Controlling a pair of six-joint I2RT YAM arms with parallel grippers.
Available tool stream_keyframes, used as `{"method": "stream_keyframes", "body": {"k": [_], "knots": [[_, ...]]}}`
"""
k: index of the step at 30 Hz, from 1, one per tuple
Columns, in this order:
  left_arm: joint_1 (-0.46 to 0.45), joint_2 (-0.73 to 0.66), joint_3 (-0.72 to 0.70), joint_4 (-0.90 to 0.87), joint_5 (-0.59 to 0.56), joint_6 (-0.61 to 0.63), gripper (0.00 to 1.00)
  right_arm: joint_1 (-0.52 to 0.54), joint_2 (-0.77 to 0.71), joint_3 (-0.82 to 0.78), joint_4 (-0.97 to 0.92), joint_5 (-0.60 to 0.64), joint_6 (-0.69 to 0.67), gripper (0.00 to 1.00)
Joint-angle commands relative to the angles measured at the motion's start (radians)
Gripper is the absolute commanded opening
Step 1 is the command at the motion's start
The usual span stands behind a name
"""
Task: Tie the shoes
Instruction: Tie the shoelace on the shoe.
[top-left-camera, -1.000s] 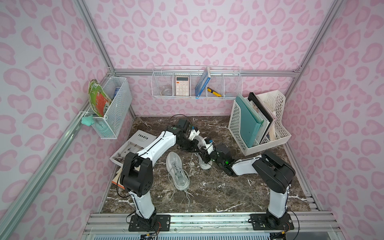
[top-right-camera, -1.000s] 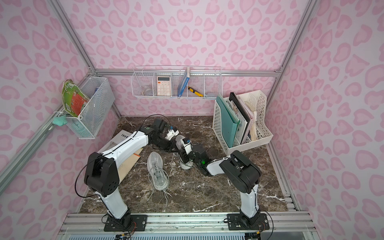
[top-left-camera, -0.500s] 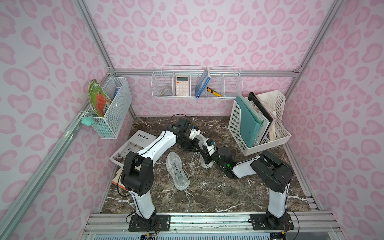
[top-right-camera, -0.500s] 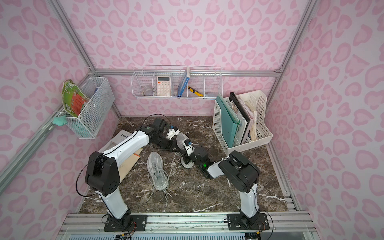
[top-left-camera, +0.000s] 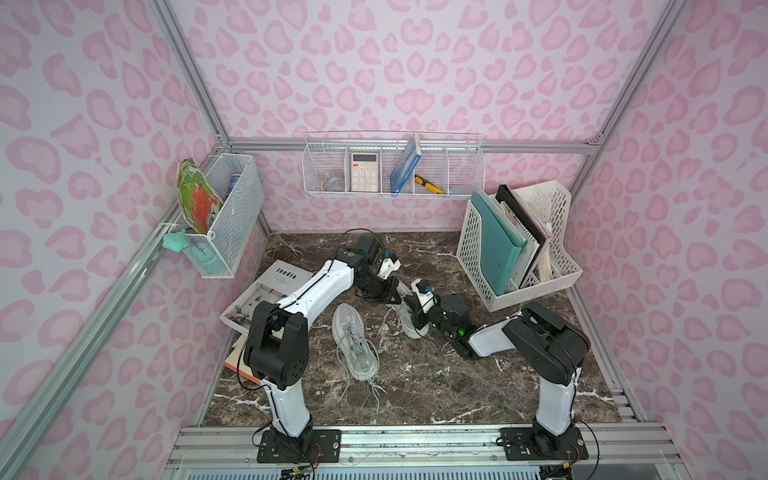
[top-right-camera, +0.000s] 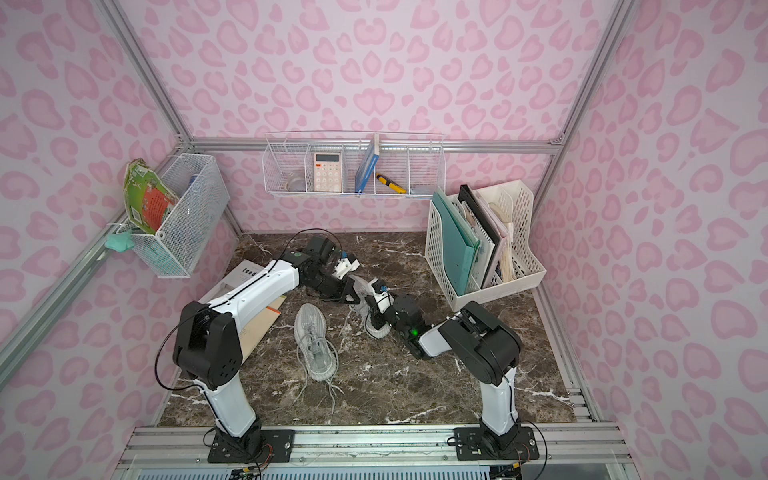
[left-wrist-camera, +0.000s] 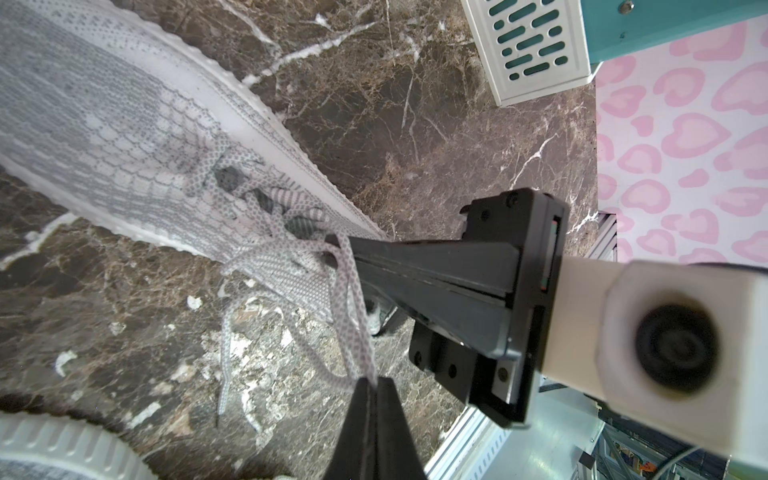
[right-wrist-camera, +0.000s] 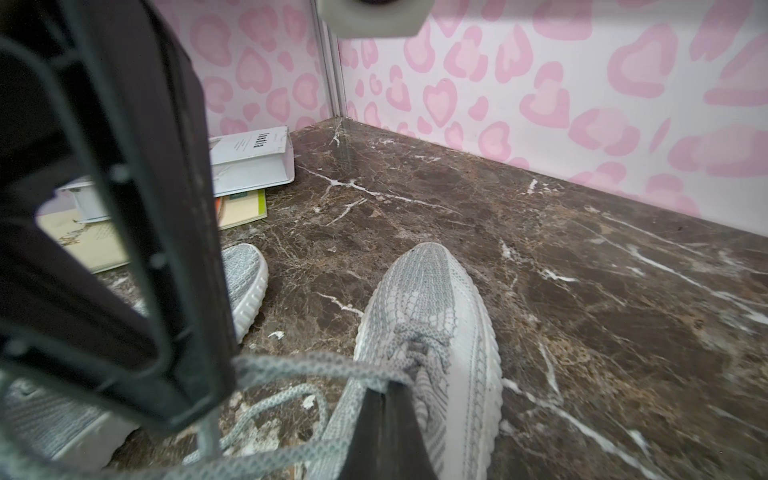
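Note:
Two light grey knit shoes lie on the marble table. One shoe (top-left-camera: 355, 345) (top-right-camera: 316, 343) lies alone near the middle, its laces loose toward the front. The other shoe (top-left-camera: 409, 322) (right-wrist-camera: 428, 316) sits under both grippers. My left gripper (left-wrist-camera: 374, 384) (top-left-camera: 395, 297) is shut on one lace (left-wrist-camera: 347, 291) of this shoe, pulled taut from the eyelets. My right gripper (right-wrist-camera: 388, 388) (top-left-camera: 409, 311) is shut on another lace strand (right-wrist-camera: 311, 365) right over the shoe's tongue. The two grippers meet tip to tip above the shoe.
A white file rack (top-left-camera: 519, 249) with folders stands at the back right. A white box (top-left-camera: 270, 291) lies over books at the left. Wire baskets (top-left-camera: 224, 220) (top-left-camera: 392, 170) hang on the walls. The table's front rail (top-left-camera: 395, 440) carries both arm bases.
My right gripper has gone from partly open to shut, closing on the lace over the shoe. The left gripper stays shut on its lace in the same place.

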Motion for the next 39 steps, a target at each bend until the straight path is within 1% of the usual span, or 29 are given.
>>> {"method": "stream_keyframes", "body": {"k": [1,6,9,15,18,22,23,27,29,31,32,34,36,37,39], "knots": [[0.002,0.006,0.010,-0.016,-0.004,-0.003,0.00,-0.007,-0.017,-0.005,0.026,-0.062,0.014,0.00],[0.002,0.017,0.011,-0.009,-0.058,-0.009,0.00,-0.029,-0.043,0.001,-0.054,-0.155,0.064,0.00],[0.002,0.029,0.018,0.006,-0.081,-0.015,0.00,-0.041,-0.071,-0.006,-0.105,-0.188,0.091,0.00],[0.002,0.055,0.027,0.037,-0.069,-0.019,0.00,-0.085,-0.156,-0.012,-0.231,-0.176,0.123,0.00],[0.002,0.062,0.019,0.074,-0.048,-0.031,0.00,-0.105,-0.178,0.022,-0.321,-0.168,0.113,0.00],[0.002,0.062,0.016,0.116,-0.023,-0.044,0.17,-0.130,-0.189,0.069,-0.426,-0.141,0.093,0.00],[0.002,0.058,0.013,0.124,-0.025,-0.047,0.24,-0.139,-0.192,0.078,-0.447,-0.135,0.092,0.00],[0.002,0.025,-0.018,0.160,-0.057,-0.058,0.40,-0.171,-0.207,0.106,-0.520,-0.107,0.081,0.00],[0.002,-0.004,-0.044,0.182,-0.077,-0.062,0.48,-0.186,-0.215,0.114,-0.548,-0.098,0.076,0.00],[0.002,-0.040,-0.115,0.216,-0.095,-0.066,0.61,-0.196,-0.217,0.127,-0.581,-0.084,0.068,0.00],[0.002,-0.064,-0.151,0.241,-0.104,-0.075,0.65,-0.201,-0.218,0.133,-0.593,-0.085,0.064,0.00],[0.002,-0.101,-0.214,0.285,-0.126,-0.091,0.70,-0.212,-0.214,0.142,-0.616,-0.090,0.059,0.00],[0.002,-0.130,-0.271,0.318,-0.138,-0.096,0.80,-0.222,-0.210,0.148,-0.622,-0.098,0.056,0.00],[0.002,-0.146,-0.305,0.342,-0.158,-0.102,0.82,-0.226,-0.209,0.148,-0.621,-0.104,0.058,0.00],[0.002,-0.159,-0.356,0.373,-0.198,-0.106,0.81,-0.232,-0.204,0.155,-0.630,-0.115,0.055,0.00]]}}
